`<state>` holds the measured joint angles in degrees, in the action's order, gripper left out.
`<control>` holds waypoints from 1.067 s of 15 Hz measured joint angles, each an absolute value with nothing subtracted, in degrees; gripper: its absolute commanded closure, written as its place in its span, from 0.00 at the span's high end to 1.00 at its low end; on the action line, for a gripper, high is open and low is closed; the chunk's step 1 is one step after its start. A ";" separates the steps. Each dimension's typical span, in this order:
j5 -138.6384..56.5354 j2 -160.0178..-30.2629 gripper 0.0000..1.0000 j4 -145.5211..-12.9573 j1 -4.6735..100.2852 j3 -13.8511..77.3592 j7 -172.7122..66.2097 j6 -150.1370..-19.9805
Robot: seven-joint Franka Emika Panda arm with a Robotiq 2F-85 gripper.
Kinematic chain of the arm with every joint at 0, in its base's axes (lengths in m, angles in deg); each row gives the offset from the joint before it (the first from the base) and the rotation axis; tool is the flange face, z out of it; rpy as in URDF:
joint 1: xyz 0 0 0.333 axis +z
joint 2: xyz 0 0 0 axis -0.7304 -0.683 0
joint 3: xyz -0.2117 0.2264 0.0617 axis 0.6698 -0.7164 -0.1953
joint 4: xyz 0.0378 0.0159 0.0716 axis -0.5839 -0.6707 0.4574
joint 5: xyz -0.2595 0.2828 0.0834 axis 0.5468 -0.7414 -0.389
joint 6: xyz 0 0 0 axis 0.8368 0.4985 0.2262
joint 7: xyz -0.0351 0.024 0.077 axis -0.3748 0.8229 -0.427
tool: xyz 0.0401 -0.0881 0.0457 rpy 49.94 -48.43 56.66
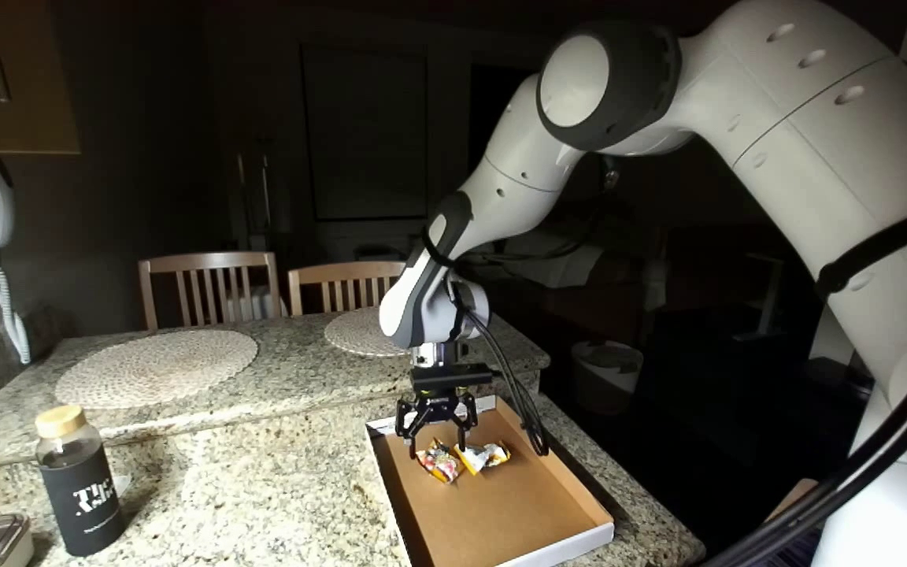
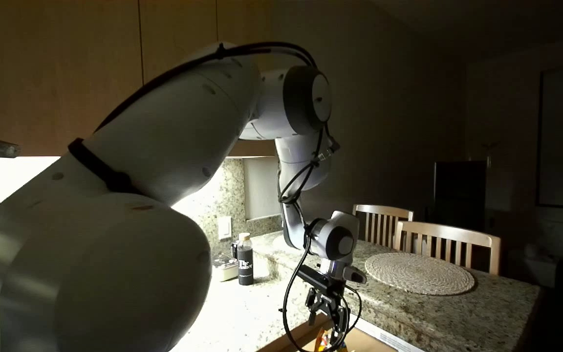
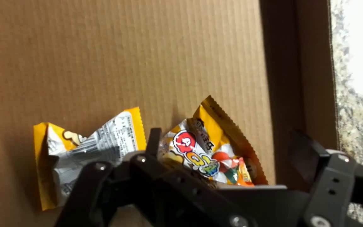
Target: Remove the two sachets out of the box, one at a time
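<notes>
The shallow rectangular brown cardboard box with a white rim (image 1: pixel 493 512) stands on the speckled stone counter (image 1: pixel 280 504); in an exterior view its long sides run beside the counter's right-hand edge and its far end is close to the raised rear level (image 1: pixel 296 354). On its floor, in the half toward that end, are the crumpled yellow-and-grey glossy sachet with fine print (image 3: pixel 96 151) and, just beside it, the yellow, white and red glossy sachet with cartoon lettering (image 3: pixel 216 154).

The fine-print sachet is nearer the counter's right-hand edge. Its long axis runs across the box, one yellow crimped end turned to that edge, the other to its neighbour. The lettered sachet shows one crimped end, slanted and facing the near part of the counter; its opposite end is hidden behind the black fingers (image 3: pixel 154 138), so its long axis cannot be told for certain.

The fingers are spread, one on either side of the lettered sachet; whether they touch it cannot be told.

Toward the counter's left-hand edge stands a clear bottle with a dark sleeve and pale wooden-looking cap (image 1: pixel 83 488).
</notes>
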<state>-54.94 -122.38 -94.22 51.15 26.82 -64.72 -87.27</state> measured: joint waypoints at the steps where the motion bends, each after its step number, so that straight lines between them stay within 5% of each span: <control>1: -54.94 -123.81 0.81 -92.88 51.15 27.01 -65.38 -86.88; 12: -54.94 -130.02 0.07 -82.29 51.11 27.85 -66.21 -76.41; 15: -54.94 -131.26 0.03 -79.67 51.11 27.83 -66.21 -73.51; 16: -54.94 -131.68 0.32 -78.91 51.11 27.82 -66.21 -72.81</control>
<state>-54.94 -131.68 -78.91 51.11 27.82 -66.21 -72.81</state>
